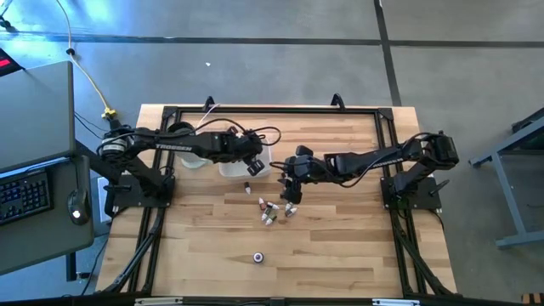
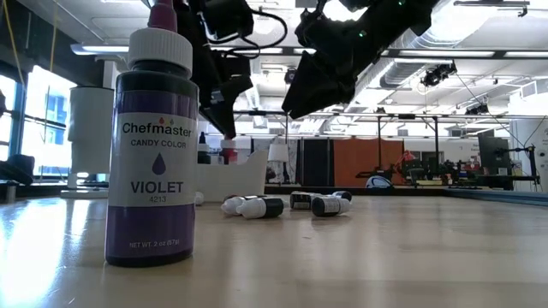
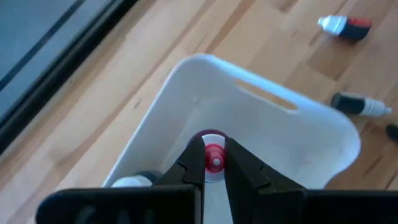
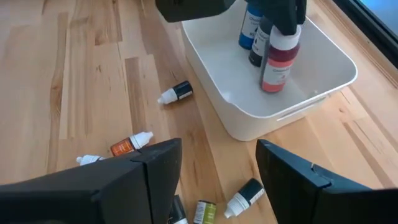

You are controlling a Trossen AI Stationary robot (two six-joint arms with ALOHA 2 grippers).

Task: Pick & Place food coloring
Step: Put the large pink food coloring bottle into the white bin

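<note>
Left wrist view: left gripper (image 3: 214, 163), jaws pinching a red white-capped plastic dropper bottle (image 3: 214, 155) over the white square tray (image 3: 298, 134); released tilted, it could topple. Right gripper (image 4: 217, 177), at three o'clock, jaws spread.

Grey concrete floor (image 1: 280, 59) lying around the wooden desk (image 1: 340, 246). Keyboard (image 1: 21, 197) and mouse (image 1: 77, 214) sitting on a grey side table. Daylight coming through windows (image 2: 47, 124); an orange wall panel (image 2: 355, 162) showing under bright ceiling lights (image 2: 479, 7).
</note>
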